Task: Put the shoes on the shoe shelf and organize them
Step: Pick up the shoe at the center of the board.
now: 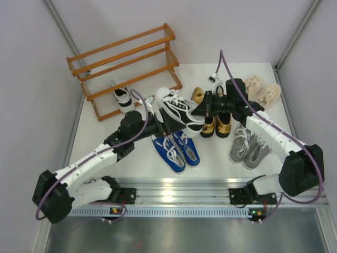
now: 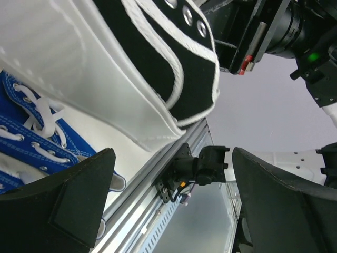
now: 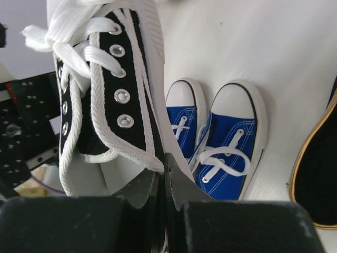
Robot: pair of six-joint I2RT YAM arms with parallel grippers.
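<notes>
A black-and-white sneaker [image 1: 179, 109] hangs in the air over the table's middle. My right gripper [image 1: 198, 111] [image 3: 166, 164] is shut on the edge of its collar [image 3: 152, 142]. My left gripper [image 1: 158, 115] [image 2: 172, 158] stands open at the sneaker's side, and the shoe's white side [image 2: 105, 68] is above its fingers with nothing between them. The second black-and-white sneaker [image 1: 122, 98] sits at the lowest tier of the orange-brown shoe shelf [image 1: 126, 55]. Blue sneakers [image 1: 176, 150] [image 3: 231, 137] lie on the table below the held shoe.
Gold loafers [image 1: 216, 124] stand right of centre under my right arm, with one edge [image 3: 316, 174] in the right wrist view. Grey sneakers [image 1: 248, 147] lie at the right front and beige lace-ups [image 1: 264, 89] at the back right. A metal rail [image 1: 184, 190] runs along the near edge.
</notes>
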